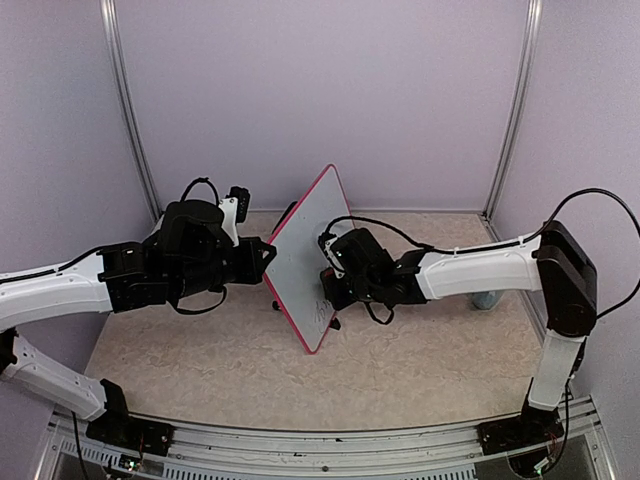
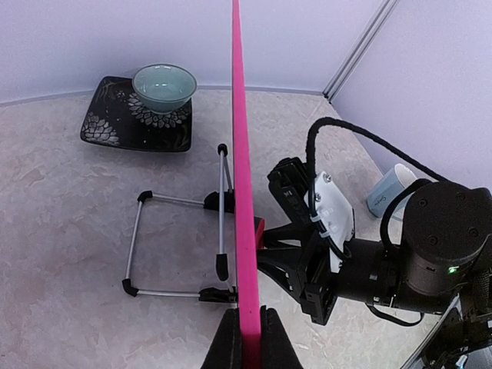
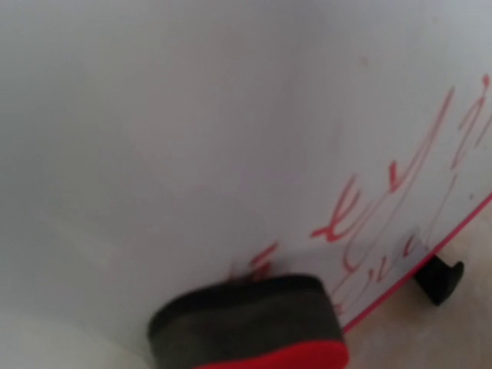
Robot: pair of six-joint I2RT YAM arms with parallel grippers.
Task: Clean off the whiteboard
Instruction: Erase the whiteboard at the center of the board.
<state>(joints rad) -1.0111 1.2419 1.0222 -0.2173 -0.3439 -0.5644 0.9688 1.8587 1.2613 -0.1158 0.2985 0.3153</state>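
Observation:
The whiteboard (image 1: 303,262), white with a pink-red frame, stands tilted on edge mid-table. My left gripper (image 1: 267,252) is shut on its left frame edge; in the left wrist view the frame (image 2: 241,177) runs edge-on between my fingers (image 2: 223,346). My right gripper (image 1: 330,285) holds a red eraser with black felt (image 3: 246,323) against the board's face (image 3: 192,115), at the left end of the red handwriting (image 3: 384,207). Its fingers are hidden in the right wrist view. The face left of the eraser looks blank.
A wire easel stand (image 2: 173,246) lies on the table behind the board. A teal bowl (image 2: 164,84) sits on a black patterned plate (image 2: 104,127) at the far back. A pale blue cup (image 1: 487,298) stands behind my right arm. Booth walls surround the table.

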